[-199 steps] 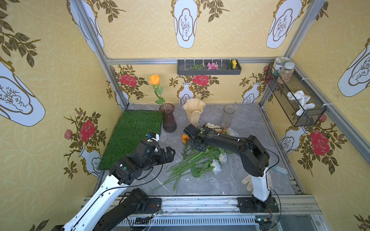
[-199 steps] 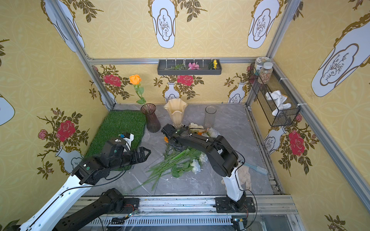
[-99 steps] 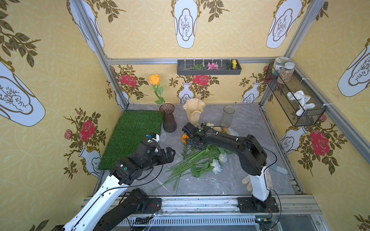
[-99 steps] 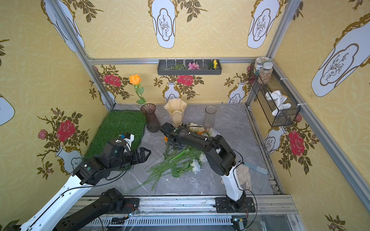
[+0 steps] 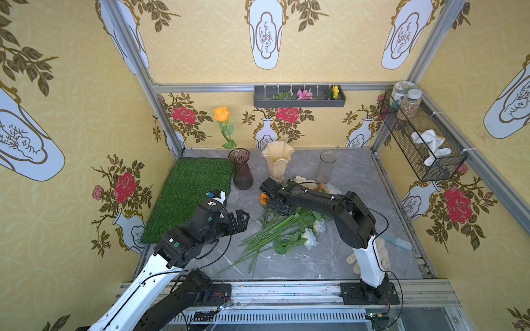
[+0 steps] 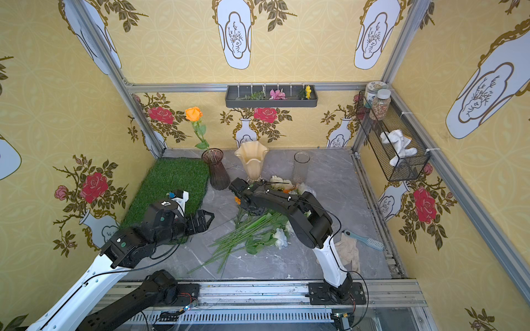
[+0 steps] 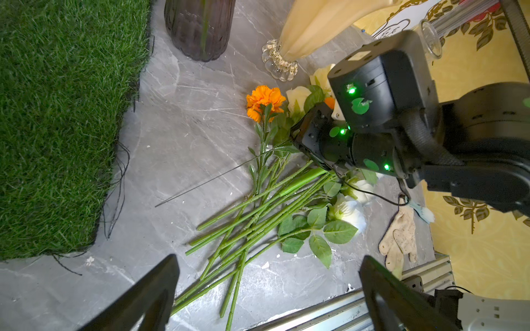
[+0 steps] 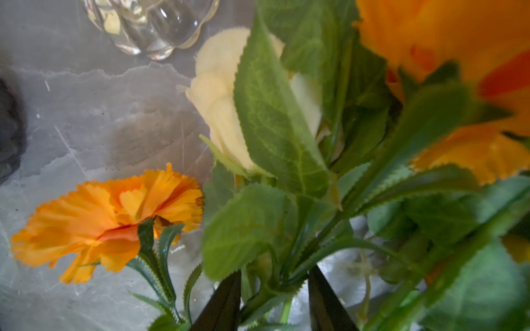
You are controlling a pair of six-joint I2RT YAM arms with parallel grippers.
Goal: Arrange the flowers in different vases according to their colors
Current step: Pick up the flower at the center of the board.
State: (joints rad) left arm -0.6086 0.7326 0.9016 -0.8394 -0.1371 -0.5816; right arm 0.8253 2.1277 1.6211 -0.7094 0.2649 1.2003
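One orange rose (image 5: 221,114) stands in the purple vase (image 5: 241,172), other flowers (image 5: 282,226) heaped on tabletop (image 5: 301,263); left fingers (image 7: 149,298) wide open, right fingers (image 8: 226,303) straddle orange flower (image 8: 218,109) stem, grip unclear.

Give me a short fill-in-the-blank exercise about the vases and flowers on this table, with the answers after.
1. The ribbed vase holding the orange rose is dark ____.
2. The ruffled vase stands ____ the ribbed vase and the glass cylinder.
3. The left pincer hangs over the table with its jaws ____.
Answers: purple; between; open.
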